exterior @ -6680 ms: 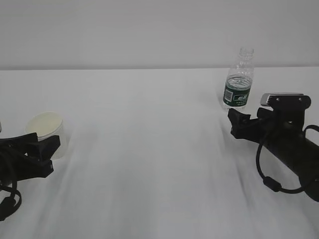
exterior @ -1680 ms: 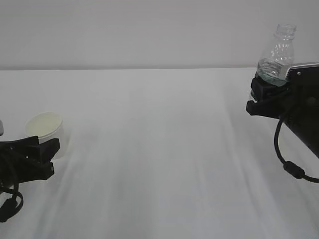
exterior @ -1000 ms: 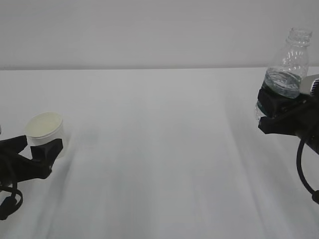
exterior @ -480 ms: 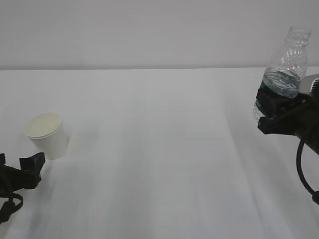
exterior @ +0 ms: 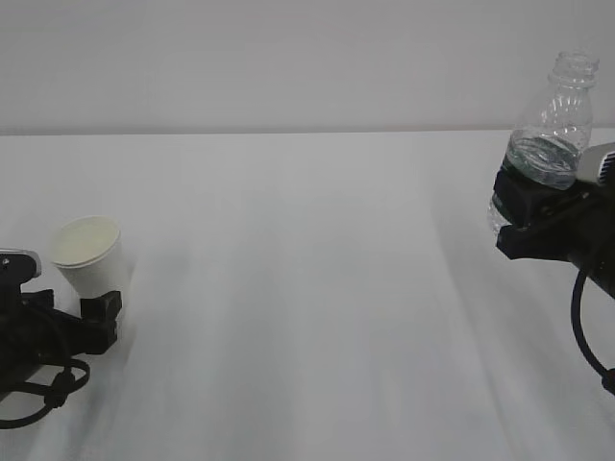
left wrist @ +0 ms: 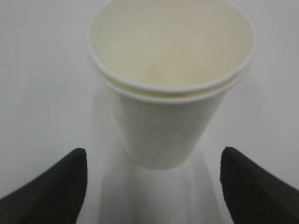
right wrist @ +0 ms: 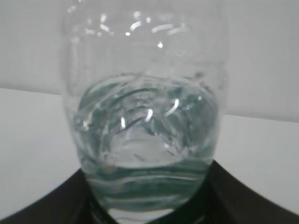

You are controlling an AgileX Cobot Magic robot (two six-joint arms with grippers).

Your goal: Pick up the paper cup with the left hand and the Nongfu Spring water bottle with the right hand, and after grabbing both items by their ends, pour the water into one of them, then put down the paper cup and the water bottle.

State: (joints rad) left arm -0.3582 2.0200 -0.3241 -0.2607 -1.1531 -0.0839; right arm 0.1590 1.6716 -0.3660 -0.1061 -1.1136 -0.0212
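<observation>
The white paper cup (exterior: 87, 254) stands upright on the table at the left. My left gripper (exterior: 94, 313) sits low on the table just in front of its base. In the left wrist view the cup (left wrist: 171, 88) fills the middle. The left gripper (left wrist: 153, 156) is open, its black fingertips (left wrist: 63, 184) wide apart on either side of the cup's foot and not touching it. My right gripper (exterior: 530, 207) is shut on the lower body of the Nongfu Spring water bottle (exterior: 553, 123), holding it upright in the air at the right edge. Water shows in the bottle (right wrist: 145, 121) above the right gripper (right wrist: 149, 207).
The white table (exterior: 307, 288) stretches between the two arms, with a pale wall behind. The right arm's black cable (exterior: 579, 327) hangs down at the right edge.
My left gripper drew back from the cup towards the lower left, then came forward again, lower, to the cup's base. The cup stayed put. The right gripper closed on the bottle and lifted it off the table.
</observation>
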